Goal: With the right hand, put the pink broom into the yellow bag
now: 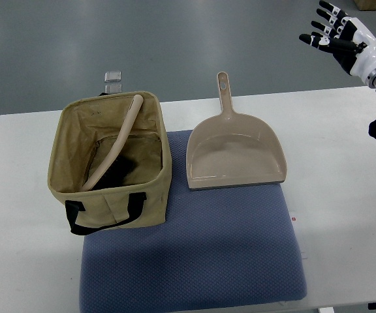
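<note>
A yellow fabric bag [145, 195] with black handles stands open on the left part of a blue mat. The pink broom [115, 149] is inside it, its handle leaning up against the bag's far rim and its dark bristles down at the bottom. My right hand [338, 38] is raised at the top right corner, well away from the bag, fingers spread and holding nothing. The left hand does not show.
A pink dustpan [235, 153] lies on the blue mat [194, 261] to the right of the bag, handle pointing away from me. A small clear clip [113, 79] shows beyond the white table's far edge, behind the bag.
</note>
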Robot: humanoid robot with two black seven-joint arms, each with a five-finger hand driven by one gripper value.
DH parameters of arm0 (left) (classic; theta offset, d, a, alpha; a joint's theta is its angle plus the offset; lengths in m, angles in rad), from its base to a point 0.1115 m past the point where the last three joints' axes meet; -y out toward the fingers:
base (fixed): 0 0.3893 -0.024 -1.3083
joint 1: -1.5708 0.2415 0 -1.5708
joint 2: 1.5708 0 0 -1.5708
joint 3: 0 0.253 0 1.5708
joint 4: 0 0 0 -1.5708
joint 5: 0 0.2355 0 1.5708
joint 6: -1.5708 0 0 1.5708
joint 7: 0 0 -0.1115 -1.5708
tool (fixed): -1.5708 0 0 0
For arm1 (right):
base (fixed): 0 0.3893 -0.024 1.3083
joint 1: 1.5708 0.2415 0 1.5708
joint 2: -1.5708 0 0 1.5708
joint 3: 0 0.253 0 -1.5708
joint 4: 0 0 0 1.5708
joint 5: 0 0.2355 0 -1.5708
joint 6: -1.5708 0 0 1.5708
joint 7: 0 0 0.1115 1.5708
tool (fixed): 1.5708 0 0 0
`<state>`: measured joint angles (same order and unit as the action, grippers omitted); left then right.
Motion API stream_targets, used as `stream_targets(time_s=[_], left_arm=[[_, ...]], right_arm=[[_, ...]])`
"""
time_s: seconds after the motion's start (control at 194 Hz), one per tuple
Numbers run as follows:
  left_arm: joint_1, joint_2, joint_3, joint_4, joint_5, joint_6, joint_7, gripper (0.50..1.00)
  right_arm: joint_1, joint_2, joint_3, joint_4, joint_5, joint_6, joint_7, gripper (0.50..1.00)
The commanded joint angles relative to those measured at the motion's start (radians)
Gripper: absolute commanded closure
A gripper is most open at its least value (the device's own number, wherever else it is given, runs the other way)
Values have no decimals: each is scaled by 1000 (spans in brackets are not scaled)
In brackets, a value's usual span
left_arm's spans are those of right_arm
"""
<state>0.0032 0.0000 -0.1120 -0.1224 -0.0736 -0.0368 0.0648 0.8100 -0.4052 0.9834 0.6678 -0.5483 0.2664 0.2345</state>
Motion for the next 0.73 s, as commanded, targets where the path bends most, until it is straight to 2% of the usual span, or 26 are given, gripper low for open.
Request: stream_targets(time_s=[0.0,0.439,0.728], left_arm=[[0,0,0,1,0,0,0,500],[0,0,0,0,0,0,0,500],[0,0,0,0,0,0,0,500]], right_arm=[[-41,20,66,-45,4,71,-1,574],[-169,152,187,-62,34,73,8,570],[-189,163,187,-63,33,74,8,570]])
